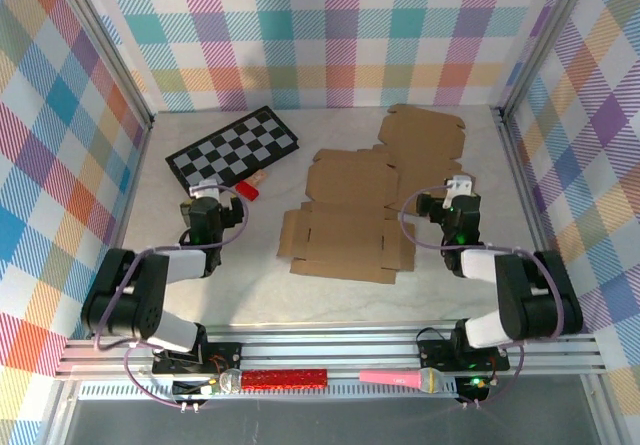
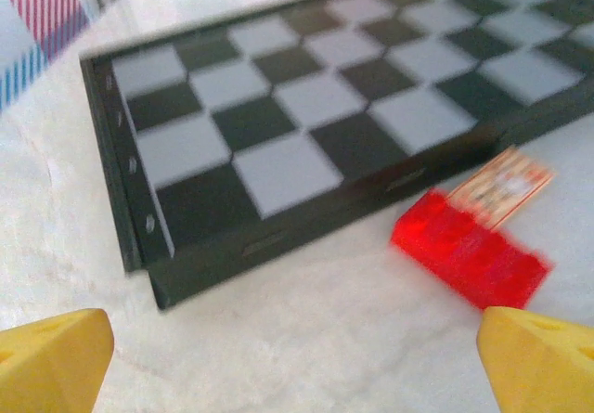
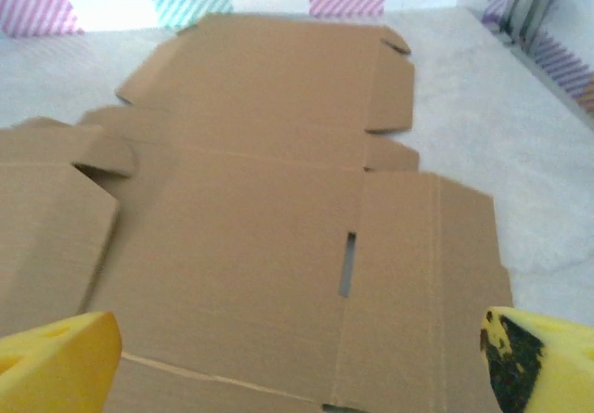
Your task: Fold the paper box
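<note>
Left pincer point(image 1: 212, 187) point(image 2: 297, 367): jaws wide, holding nothing, low over the surface point(image 1: 240, 285), facing the near edge of a checkerboard point(image 1: 235, 150) point(image 2: 306, 125). A red block point(image 1: 247, 190) point(image 2: 469, 255) lies just beside that edge, ahead of the right-hand yellow fingertip point(image 2: 543, 362).

Right pincer point(image 1: 458, 187) point(image 3: 297, 367): jaws wide, holding nothing, at the right side of the cardboard.

The paper box point(image 1: 350, 220) lies unfolded and flat at the middle of the surface, between the two arms. A second flat cardboard sheet point(image 1: 425, 140) lies behind it to the right, their edges overlapping.
</note>
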